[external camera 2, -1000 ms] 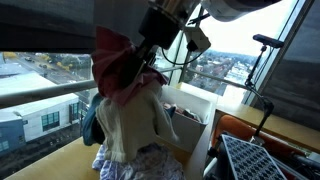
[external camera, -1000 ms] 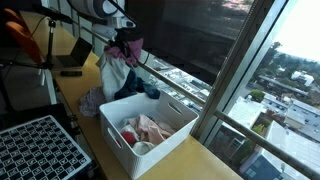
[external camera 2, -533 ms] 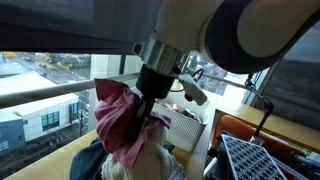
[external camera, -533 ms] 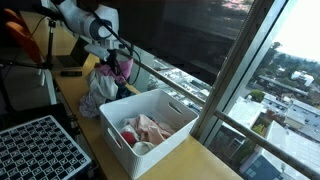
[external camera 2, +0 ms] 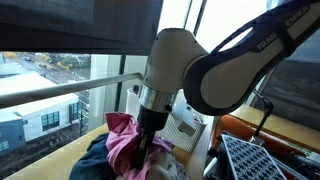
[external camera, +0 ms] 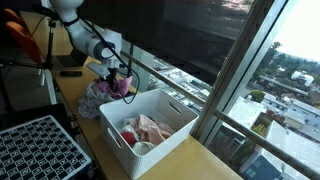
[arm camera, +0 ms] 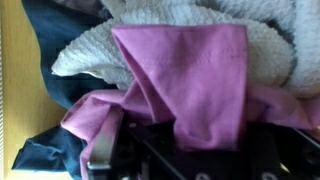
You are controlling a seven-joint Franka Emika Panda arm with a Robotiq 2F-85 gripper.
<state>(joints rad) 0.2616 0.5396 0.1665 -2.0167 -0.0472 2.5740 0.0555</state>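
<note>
My gripper [external camera: 123, 84] [external camera 2: 143, 152] [arm camera: 190, 135] is shut on a pink-purple cloth [external camera: 120, 86] [external camera 2: 125, 145] [arm camera: 190, 75]. The cloth is lowered onto a heap of clothes [external camera: 97, 98] on the wooden table, beside a white basket [external camera: 170, 135]. In the wrist view the pink cloth folds down between the jaws. Beneath it lie a white towel [arm camera: 90, 50] and a dark blue garment [arm camera: 55, 25]. The fingertips are hidden by the cloth.
The white basket holds pale pink and red clothes [external camera: 145, 130]. A black-and-white checkered board [external camera: 40, 150] [external camera 2: 265, 160] lies at the table's near side. A window with a rail [external camera: 180, 85] runs along the table's far edge. A laptop [external camera: 70, 65] sits behind the heap.
The arm has come down with the pink cloth from high above the table onto the clothes heap. The white garment that hung below it now lies on the pile.
</note>
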